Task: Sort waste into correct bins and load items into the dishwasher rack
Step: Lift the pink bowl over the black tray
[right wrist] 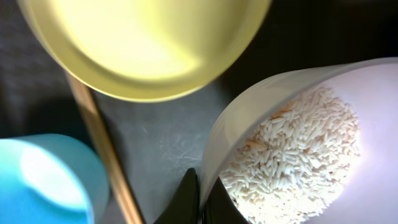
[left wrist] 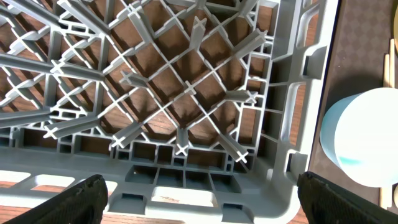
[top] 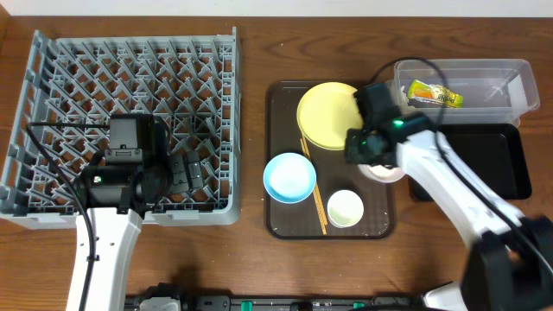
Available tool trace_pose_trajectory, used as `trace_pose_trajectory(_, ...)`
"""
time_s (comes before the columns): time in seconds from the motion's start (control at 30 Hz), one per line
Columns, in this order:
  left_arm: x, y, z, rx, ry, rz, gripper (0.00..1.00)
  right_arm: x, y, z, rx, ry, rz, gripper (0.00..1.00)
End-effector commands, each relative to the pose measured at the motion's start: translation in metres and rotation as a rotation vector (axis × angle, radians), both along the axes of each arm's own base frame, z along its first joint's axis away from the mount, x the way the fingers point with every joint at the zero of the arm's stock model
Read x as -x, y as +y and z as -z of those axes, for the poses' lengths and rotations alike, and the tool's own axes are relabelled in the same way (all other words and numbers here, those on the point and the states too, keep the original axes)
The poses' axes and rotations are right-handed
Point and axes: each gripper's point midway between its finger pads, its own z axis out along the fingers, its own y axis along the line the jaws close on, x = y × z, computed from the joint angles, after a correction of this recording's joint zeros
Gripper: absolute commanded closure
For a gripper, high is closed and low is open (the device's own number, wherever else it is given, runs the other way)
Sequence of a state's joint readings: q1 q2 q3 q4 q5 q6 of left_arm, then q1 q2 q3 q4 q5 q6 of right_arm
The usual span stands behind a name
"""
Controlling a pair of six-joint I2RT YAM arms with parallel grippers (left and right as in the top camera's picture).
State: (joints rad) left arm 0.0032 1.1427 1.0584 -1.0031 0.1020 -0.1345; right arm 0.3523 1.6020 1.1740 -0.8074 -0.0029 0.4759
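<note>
My right gripper [top: 373,161] [right wrist: 203,200] is shut on the rim of the white bowl [top: 386,173] [right wrist: 249,115], which holds the rice grains [right wrist: 298,155]. One finger is inside the rim and one outside. Beside it are the yellow plate [top: 328,114] [right wrist: 143,43], the light blue bowl [top: 289,177] [right wrist: 43,180] [left wrist: 364,137], the chopsticks [top: 315,194] [right wrist: 102,149] and the white cup [top: 346,208]. The yellow-green wrapper [top: 435,95] lies in the clear box [top: 510,86]. The black tray [top: 492,160] sits in front of it. My left gripper [top: 186,173] [left wrist: 199,202] is open and empty above the grey rack's [top: 130,86] [left wrist: 186,112] front right corner.
The dishes stand on a dark brown serving tray [top: 281,216] [left wrist: 354,50] between the rack and the bins. The right arm's white link [top: 449,194] crosses over the black tray's left end. A cable [top: 406,65] loops near the clear box.
</note>
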Motion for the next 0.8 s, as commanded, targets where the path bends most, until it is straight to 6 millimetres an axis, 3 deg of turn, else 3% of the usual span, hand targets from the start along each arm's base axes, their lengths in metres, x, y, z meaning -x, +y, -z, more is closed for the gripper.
trace_pose_trajectory(0.0, -0.001, -0.001, -0.003, 0.006, -0.007, -0.004, 0.01, -0.003, -0.020, -0.035, -0.009, -0.091, 0.017, 0.99)
trace_pose_trajectory(0.17, -0.001, -0.001, -0.003, 0.006, -0.007, -0.003, 0.01, -0.007, -0.042, -0.051, -0.074, -0.124, 0.086, 0.99)
trace_pose_trajectory(0.63, -0.001, -0.001, -0.003, 0.006, -0.006, -0.003, 0.01, -0.013, -0.080, -0.071, -0.436, -0.154, 0.027, 0.99)
trace_pose_trajectory(0.77, -0.001, -0.001, -0.003, 0.006, -0.006, -0.003, 0.01, -0.008, -0.098, -0.067, -0.501, -0.167, 0.045, 0.99)
